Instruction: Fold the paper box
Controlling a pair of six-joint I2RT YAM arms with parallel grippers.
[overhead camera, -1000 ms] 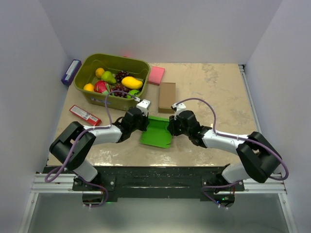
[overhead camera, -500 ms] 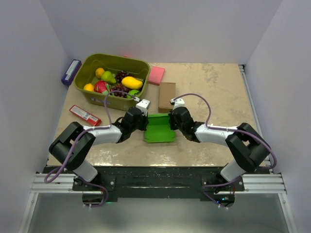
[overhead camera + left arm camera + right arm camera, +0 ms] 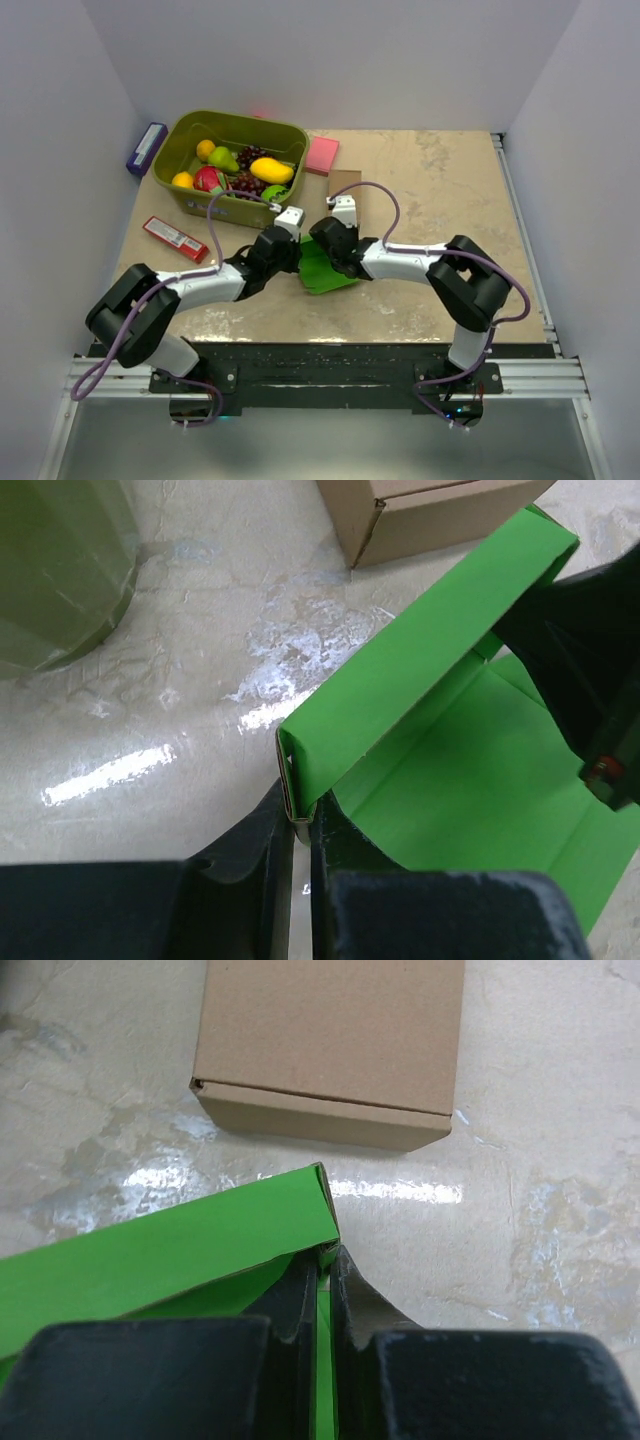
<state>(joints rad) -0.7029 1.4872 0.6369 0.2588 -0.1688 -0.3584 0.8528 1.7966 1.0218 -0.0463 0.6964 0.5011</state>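
Lying on the table [image 3: 450,200] just in front of the brown box [image 3: 343,185], the green box [image 3: 322,270] is seen partly folded: one long flap is raised along a crease, while the remaining panels lie flat on the surface. The flap is gripped at both ends. The left gripper [image 3: 300,825] is clamped on one corner of the flap, the doubled card pinched between fingers that nearly touch. The right gripper [image 3: 325,1272] is closed on the other end, a thin strip of green card being visible in the slit between its fingers. From above, the two grippers are found close together, one at either side of the green box. The brown box is set just beyond the raised flap, apart from it. A bin [image 3: 190,135] of toy fruit is placed at the far left, with a pink pad [image 3: 322,155] beside its right corner.
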